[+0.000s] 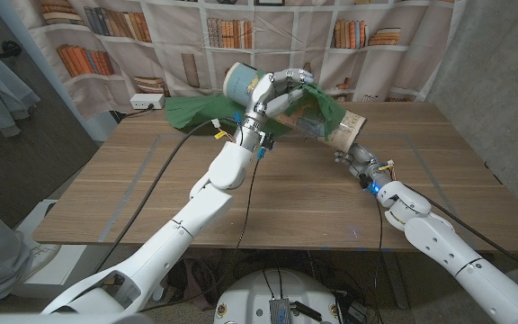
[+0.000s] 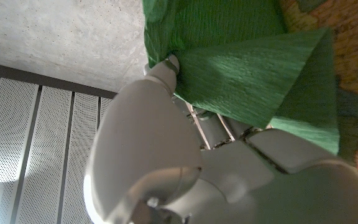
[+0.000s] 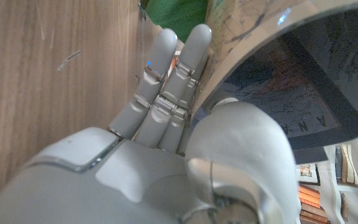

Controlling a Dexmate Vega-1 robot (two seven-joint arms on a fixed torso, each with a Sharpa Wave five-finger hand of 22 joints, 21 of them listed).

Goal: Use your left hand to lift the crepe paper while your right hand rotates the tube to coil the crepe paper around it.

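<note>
A long cardboard tube (image 1: 281,103) printed like an old map lies slanted above the far middle of the table, one end pale blue (image 1: 238,81), the other brown (image 1: 347,132). Green crepe paper (image 1: 200,112) drapes over it and trails onto the table at the far left. My left hand (image 1: 280,90) is raised over the tube and pinches the green paper (image 2: 241,68) between its fingers (image 2: 164,68). My right hand (image 1: 355,158) grips the tube's brown end; its fingers (image 3: 166,81) lie along the tube's wall (image 3: 247,37) next to the open mouth (image 3: 316,81).
The wooden table (image 1: 151,189) stretches toward me with bare boards. A bookshelf-print curtain (image 1: 241,36) hangs behind it. A white power strip (image 1: 147,102) sits at the far left edge. Black cables (image 1: 250,202) run across the boards.
</note>
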